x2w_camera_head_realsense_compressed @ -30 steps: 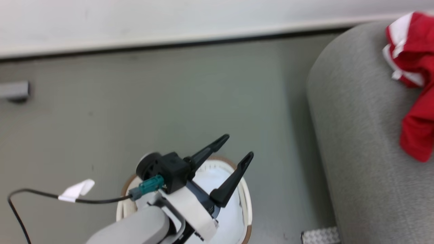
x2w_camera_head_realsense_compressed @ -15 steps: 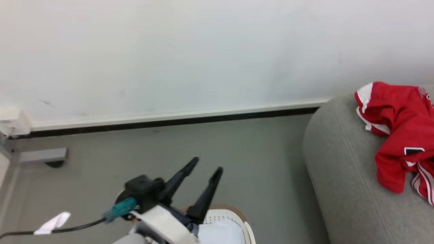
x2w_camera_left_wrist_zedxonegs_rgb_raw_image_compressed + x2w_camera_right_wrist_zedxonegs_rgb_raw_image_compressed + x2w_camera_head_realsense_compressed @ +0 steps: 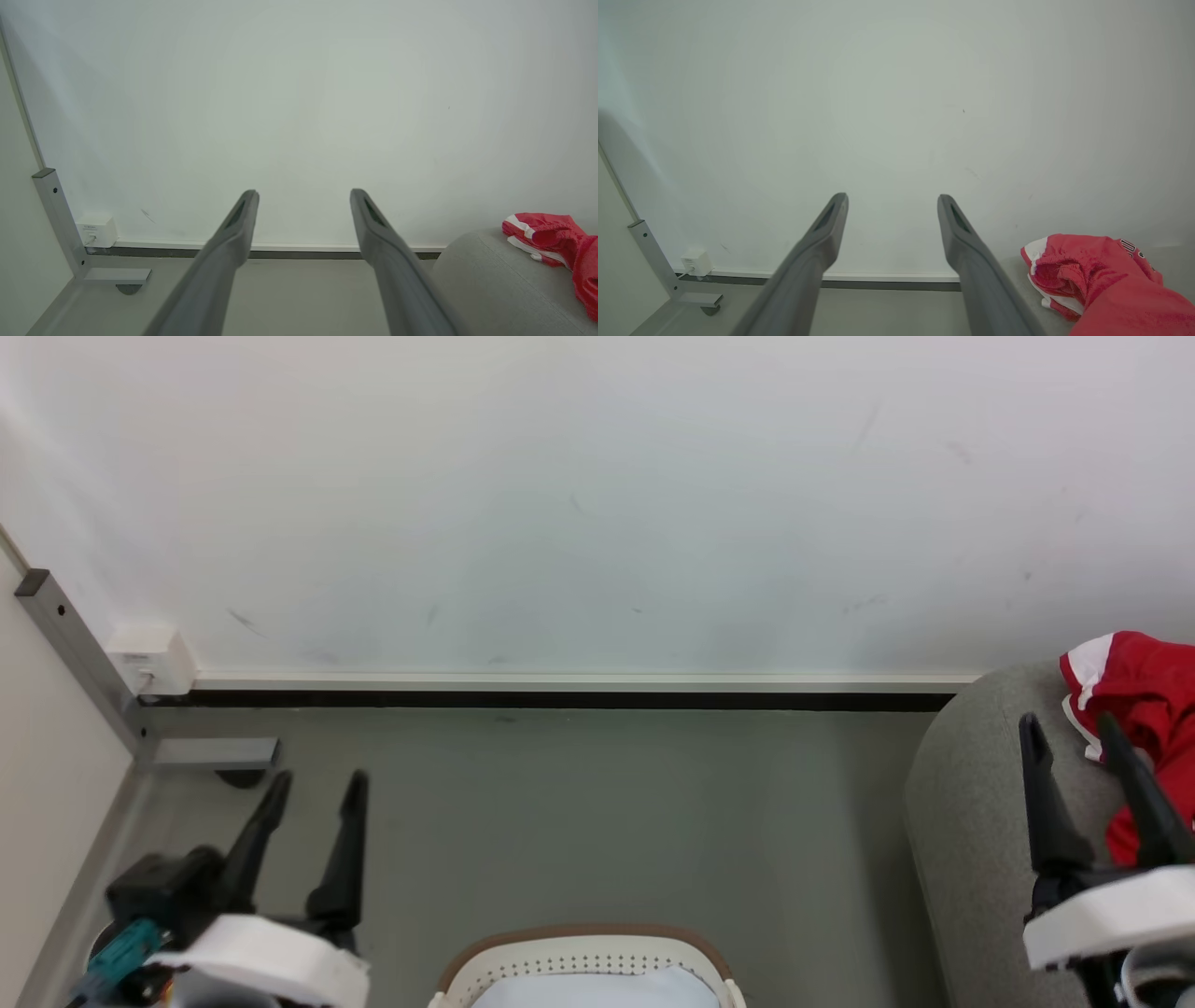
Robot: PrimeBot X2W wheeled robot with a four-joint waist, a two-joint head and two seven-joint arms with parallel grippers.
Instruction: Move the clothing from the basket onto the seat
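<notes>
**Inspector:** Presently, which step is judged to be in hand?

**Assessor:** The transfer is judged complete. The red jersey (image 3: 1134, 691) is found crumpled on the grey seat (image 3: 971, 821), at its rounded upper edge and well apart from the basket (image 3: 583, 938). In the part of the basket that can be seen, a pale blue-white cloth (image 3: 597, 992) is noted; it is not taken for the task's clothing.

**Inspector:** How are the fingers recorded?

**Assessor:** The left fingers (image 3: 347, 840) are spread fully wide and nothing is held; they are pointed up over the floor (image 3: 597, 803), left of the basket. The right fingers (image 3: 1046, 803) are likewise spread wide and empty. They are set in front of the seat with the jersey just beside them, and no contact is apparent.

**Inspector:** What is called for next?

**Assessor:** Little, it is judged. Only the placing need be checked, since most of the basket is cut off at the picture's lower edge.

**Inspector:** Materials and shapes?

**Assessor:** The jersey is a soft, limp knit, bunched in folds and edged with white trim. The seat is covered in coarse woven fabric and is bulky and rounded. The basket is rigid white plastic, perforated, under a brown braided-look rim.
</notes>
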